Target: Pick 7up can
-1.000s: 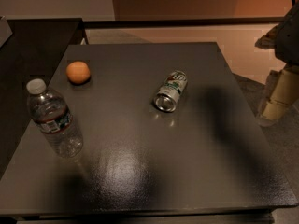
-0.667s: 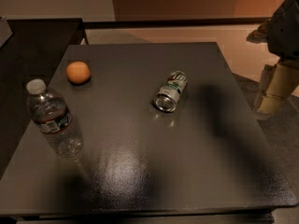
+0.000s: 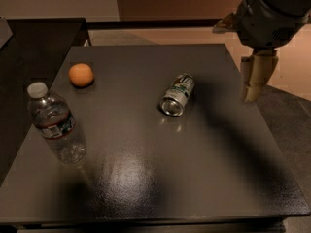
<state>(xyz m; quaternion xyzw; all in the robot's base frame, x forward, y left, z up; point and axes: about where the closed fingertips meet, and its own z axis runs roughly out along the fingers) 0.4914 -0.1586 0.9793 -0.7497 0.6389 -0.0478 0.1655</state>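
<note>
Three things rest on the dark worktop (image 3: 146, 188), whose glossy near part shows a pale sheen. Nearest, by the left edge, is a clear plastic water bottle (image 3: 56, 125) with a white cap and a dark label band; whether it stands or lies cannot be told.

Farther in, a little right of the middle, the 7up can (image 3: 178, 94) lies on its side. Its shiny silver end faces the near side and its green-and-white label runs back toward the far right. It touches nothing else.

Farther still, toward the far left, sits an orange (image 3: 80, 74), well apart from both the can and the bottle.

The gripper (image 3: 252, 93) hangs from the grey arm housing (image 3: 272, 13) at the upper right, over the worktop's right edge. It is off to the right of the can and clear of it. It is open.
</note>
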